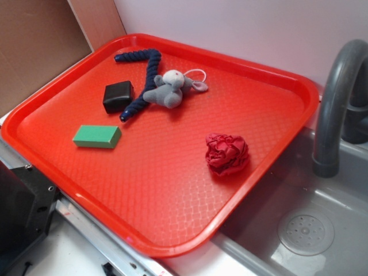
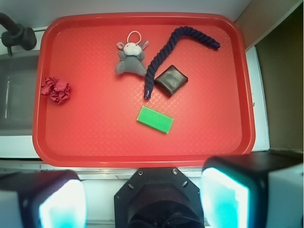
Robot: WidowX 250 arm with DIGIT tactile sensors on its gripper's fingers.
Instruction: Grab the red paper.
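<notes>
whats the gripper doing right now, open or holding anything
Gripper: open, holding nothing; its fingers sit wide apart above the near edge of the tray, well away from the red paper.

Wrist view: the gripper is cut off by the bottom edge, both fingers blurred, jaws wide open. Faucet cropped at the left edge. Exterior view: faucet cut by the right edge, spout end visible. Sink cropped right and bottom. Black robot base cut at the lower left corner. Blue rope beside the grey plush mouse.
</notes>
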